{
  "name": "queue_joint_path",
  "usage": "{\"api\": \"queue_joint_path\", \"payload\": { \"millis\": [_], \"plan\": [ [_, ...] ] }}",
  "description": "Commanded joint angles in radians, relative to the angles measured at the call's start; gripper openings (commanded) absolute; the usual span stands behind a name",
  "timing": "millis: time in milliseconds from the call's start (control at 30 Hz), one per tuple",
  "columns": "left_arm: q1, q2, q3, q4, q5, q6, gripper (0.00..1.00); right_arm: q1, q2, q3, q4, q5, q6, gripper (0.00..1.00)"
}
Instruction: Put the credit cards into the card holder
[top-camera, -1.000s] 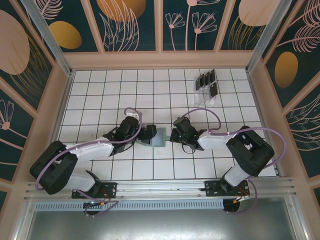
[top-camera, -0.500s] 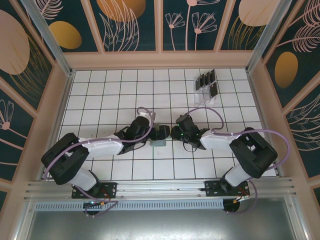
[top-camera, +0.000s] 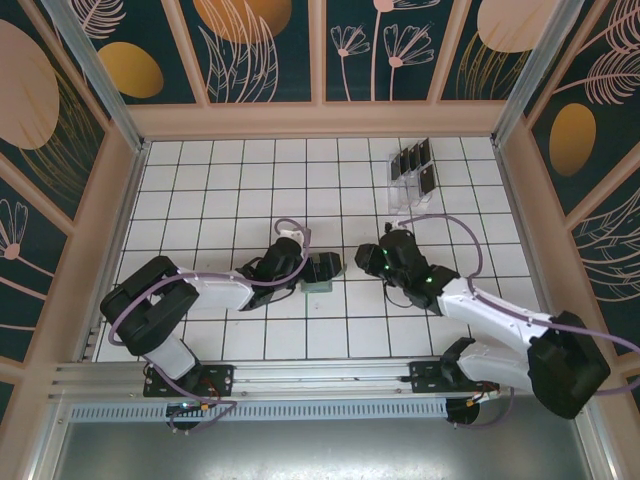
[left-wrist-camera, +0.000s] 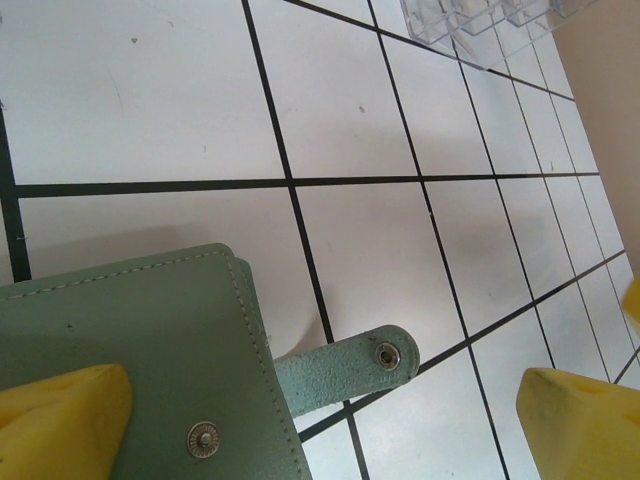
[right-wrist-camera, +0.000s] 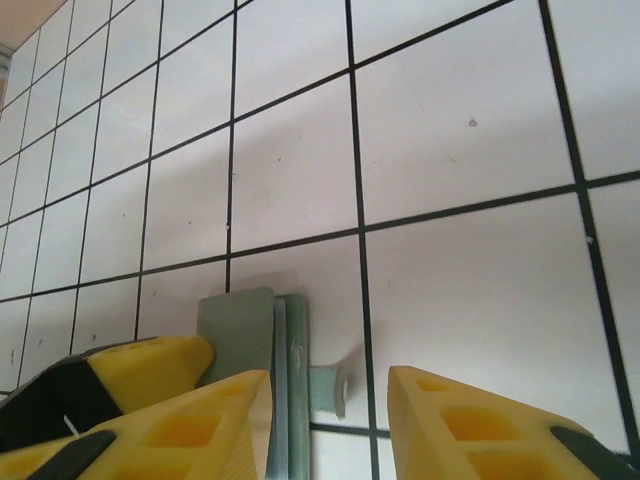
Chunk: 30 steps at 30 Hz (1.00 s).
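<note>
Meanwhile the sage-green card holder (top-camera: 320, 272) lay near the middle of the desk (top-camera: 200, 170), its snap tab (left-wrist-camera: 345, 365) unfastened. The left end effector (left-wrist-camera: 320, 425) stood wide open at it, one finger (left-wrist-camera: 60, 420) over its cover. The right end effector (right-wrist-camera: 330, 390), partly open and empty, hung just beside the holder. The credit cards (top-camera: 413, 162) stood in a clear rack (top-camera: 403, 195) near the desk's far right corner.

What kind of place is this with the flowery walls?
Probably a robot practice booth, not a home: a left arm and right arm bolted to a metal rail, a white gridded table, and flower-patterned walls boxing it in.
</note>
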Motion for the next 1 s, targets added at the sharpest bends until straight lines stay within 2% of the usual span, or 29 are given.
{"api": "queue_joint_path", "payload": {
  "millis": [0,133,300,567,833,967],
  "plan": [
    [-0.004,-0.002,-0.009,0.012,-0.037,-0.012,0.99,0.01,-0.058,-0.031,-0.028,-0.003,0.052,0.34],
    [-0.004,-0.027,0.042,-0.045,-0.065,0.008,0.98,0.047,-0.079,-0.035,-0.008,-0.011,0.077,0.3],
    [0.021,-0.038,0.164,-0.193,-0.091,0.049,0.99,0.125,-0.025,-0.011,0.06,-0.01,0.116,0.25],
    [0.183,-0.115,0.243,-0.399,-0.141,0.113,0.99,0.203,0.125,0.089,0.114,-0.014,0.11,0.21],
    [0.237,-0.256,0.145,-0.553,-0.207,0.183,0.99,0.221,0.255,0.207,0.12,-0.036,0.053,0.15],
    [0.235,-0.335,0.057,-0.602,-0.195,0.184,0.99,0.209,0.349,0.263,0.114,-0.052,0.017,0.06]
  ]
}}
